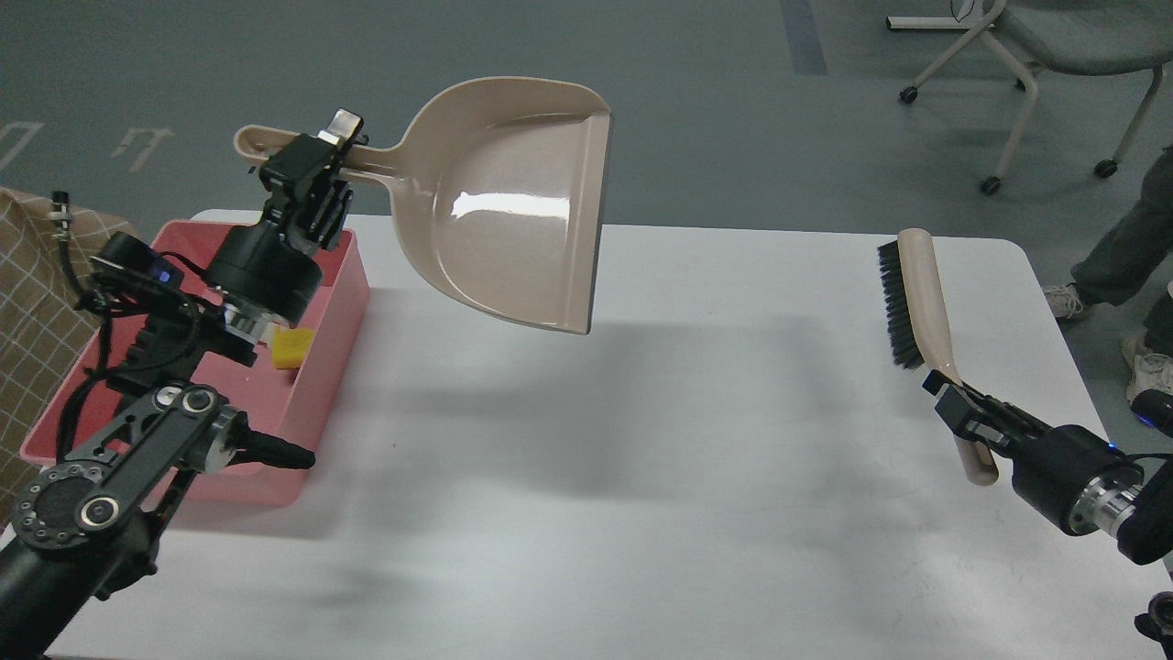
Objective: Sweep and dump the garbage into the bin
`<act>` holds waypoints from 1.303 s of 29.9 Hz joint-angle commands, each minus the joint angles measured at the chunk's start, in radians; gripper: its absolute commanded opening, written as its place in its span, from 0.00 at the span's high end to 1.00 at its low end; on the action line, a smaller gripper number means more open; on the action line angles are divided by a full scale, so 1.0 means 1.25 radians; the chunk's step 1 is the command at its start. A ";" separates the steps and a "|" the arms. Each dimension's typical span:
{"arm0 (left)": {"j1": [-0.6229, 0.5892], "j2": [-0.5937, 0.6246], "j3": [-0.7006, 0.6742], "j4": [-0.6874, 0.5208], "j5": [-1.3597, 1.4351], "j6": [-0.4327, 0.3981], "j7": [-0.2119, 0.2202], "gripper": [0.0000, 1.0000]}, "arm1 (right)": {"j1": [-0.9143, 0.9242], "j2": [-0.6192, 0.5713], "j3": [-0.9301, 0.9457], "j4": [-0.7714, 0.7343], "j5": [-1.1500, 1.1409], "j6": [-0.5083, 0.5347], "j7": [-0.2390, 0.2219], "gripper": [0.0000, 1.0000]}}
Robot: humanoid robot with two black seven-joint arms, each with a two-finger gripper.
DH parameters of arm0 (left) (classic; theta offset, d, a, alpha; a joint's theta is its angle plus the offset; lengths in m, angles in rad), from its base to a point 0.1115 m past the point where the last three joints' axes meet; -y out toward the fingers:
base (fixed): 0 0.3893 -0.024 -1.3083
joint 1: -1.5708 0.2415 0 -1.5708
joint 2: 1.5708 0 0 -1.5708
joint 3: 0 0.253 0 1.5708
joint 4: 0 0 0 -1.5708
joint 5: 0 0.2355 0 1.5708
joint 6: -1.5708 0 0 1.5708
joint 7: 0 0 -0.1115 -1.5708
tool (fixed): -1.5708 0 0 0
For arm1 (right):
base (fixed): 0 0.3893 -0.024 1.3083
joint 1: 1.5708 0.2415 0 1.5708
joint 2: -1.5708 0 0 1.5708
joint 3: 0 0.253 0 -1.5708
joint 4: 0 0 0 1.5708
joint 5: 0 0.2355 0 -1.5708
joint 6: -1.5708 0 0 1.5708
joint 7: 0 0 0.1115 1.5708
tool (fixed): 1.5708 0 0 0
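Note:
The pink bin (341,302) stands at the table's left, partly behind my left arm. The yellow sponge block (291,348) lies inside it near the right wall. The bread slice is hidden behind my arm. My left gripper (316,170) is shut on the long handle of the beige dustpan (513,211), held in the air above the table, right of the bin, its pan empty. My right gripper (962,412) is shut on the handle of a beige brush (912,293) with black bristles, held upright over the table's right side.
The white table (641,477) spans the view. A wheeled chair (1035,55) stands at the far right on the floor. A person's legs and shoes (1127,266) are beside the table's right edge. A checked cloth (37,293) is at the left.

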 commanded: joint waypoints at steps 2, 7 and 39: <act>-0.040 -0.093 0.141 0.058 0.049 0.103 0.011 0.84 | -0.015 -0.007 -0.011 0.000 0.016 0.000 0.001 0.96; -0.058 -0.144 0.271 0.092 0.050 0.145 0.042 0.83 | -0.020 -0.022 -0.023 0.000 0.017 0.000 0.001 0.96; -0.058 -0.237 0.309 0.285 0.069 0.199 0.043 0.64 | -0.028 -0.016 -0.116 -0.020 -0.036 0.000 -0.011 0.91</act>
